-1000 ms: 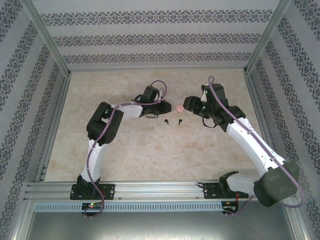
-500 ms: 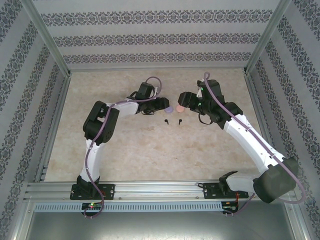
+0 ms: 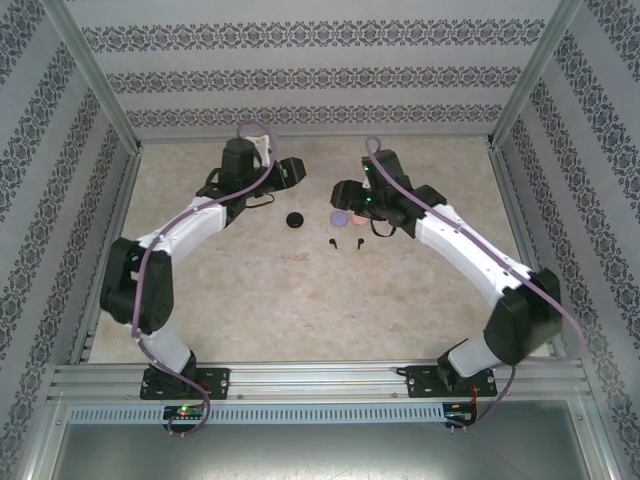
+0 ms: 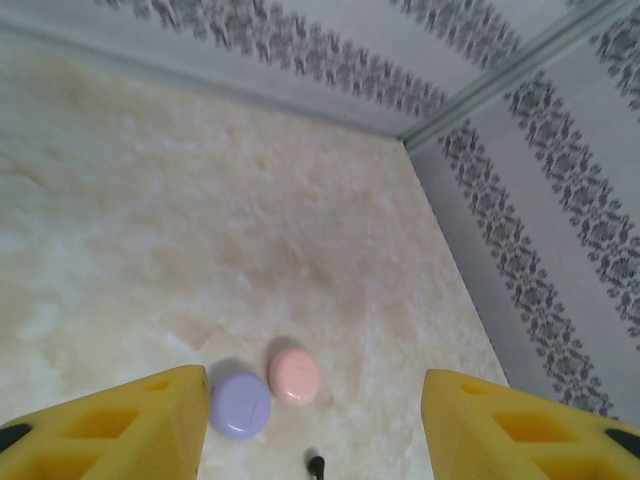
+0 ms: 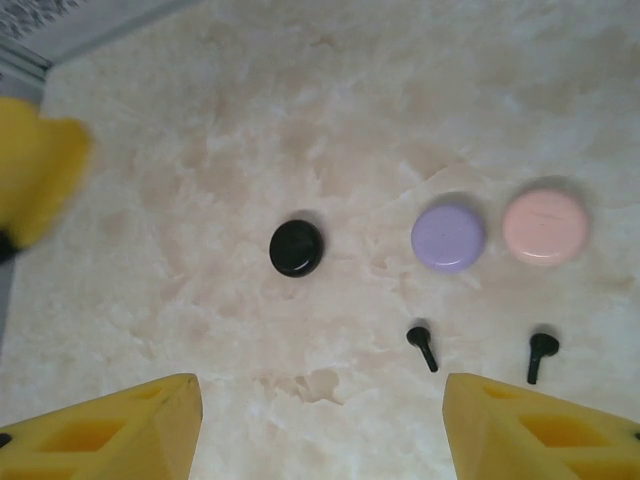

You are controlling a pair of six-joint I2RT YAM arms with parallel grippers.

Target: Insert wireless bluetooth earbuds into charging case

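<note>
Both arms are reaching over the far half of the surface [image 3: 250, 290]. The left jaws and right jaws are standing wide with nothing between them. The right wrist view is showing a full row of black case [image 5: 297, 247], lilac case [image 5: 448, 237] and pink case [image 5: 545, 225]. A black earbud [image 5: 422, 346] is lying loose near the lilac case, and a second earbud [image 5: 541, 354] near the pink. The left wrist view is catching the lilac and pink cases side by side, with one earbud at its bottom edge.

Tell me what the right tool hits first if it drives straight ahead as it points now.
The right tool would probably meet bare table beside the nearer black earbud; the lilac case lies off to the right. Depth is unclear.
</note>
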